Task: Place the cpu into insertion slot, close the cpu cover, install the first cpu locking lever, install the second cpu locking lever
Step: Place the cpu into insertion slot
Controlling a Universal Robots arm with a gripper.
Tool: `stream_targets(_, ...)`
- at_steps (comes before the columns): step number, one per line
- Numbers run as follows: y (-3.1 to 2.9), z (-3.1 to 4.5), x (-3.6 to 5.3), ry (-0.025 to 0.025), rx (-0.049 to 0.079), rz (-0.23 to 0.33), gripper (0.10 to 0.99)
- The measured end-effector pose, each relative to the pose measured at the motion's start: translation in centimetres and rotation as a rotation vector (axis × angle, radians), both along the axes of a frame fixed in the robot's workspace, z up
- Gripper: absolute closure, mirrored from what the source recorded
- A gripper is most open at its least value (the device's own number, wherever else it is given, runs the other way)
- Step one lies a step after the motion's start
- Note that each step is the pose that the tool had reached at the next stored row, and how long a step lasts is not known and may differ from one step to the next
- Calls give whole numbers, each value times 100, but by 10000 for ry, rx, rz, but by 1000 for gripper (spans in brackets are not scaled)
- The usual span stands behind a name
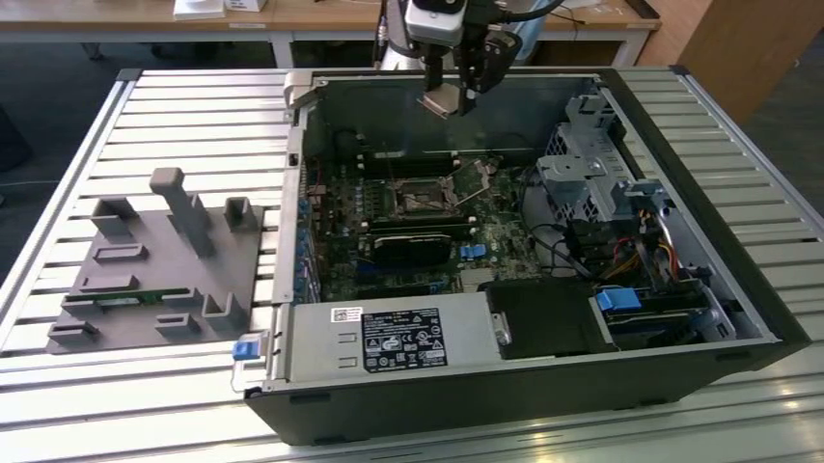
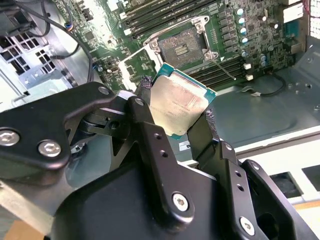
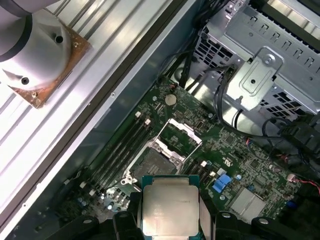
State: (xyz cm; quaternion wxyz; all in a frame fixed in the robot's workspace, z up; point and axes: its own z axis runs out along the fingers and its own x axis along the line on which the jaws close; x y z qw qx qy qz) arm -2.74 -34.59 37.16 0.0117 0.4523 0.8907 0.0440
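- Two black fingers [image 2: 150, 130] of the gripper [image 2: 177, 100] are clamped on opposite edges of one chip [image 2: 180, 102], whose silvery face shows in both wrist views.
- One arm reaches down from the far side over the open computer case [image 1: 515, 405], with the gripper pointing downward and the chip tilted.
- Chip and gripper hang high above the motherboard [image 1: 335, 251], close to the case's far wall.
- One socket [image 3: 152, 162] lies bare, well below the chip.
- One cover plate [image 3: 182, 135] stands flipped up at the socket's edge.
- One grey fixture [image 1: 154, 260] sits at the exterior view's left on the slatted table [image 1: 193, 106].
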Motion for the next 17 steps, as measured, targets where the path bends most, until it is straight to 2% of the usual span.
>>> stream_targets(17, 0, -2, 0, 0, -1, -1212, 545)
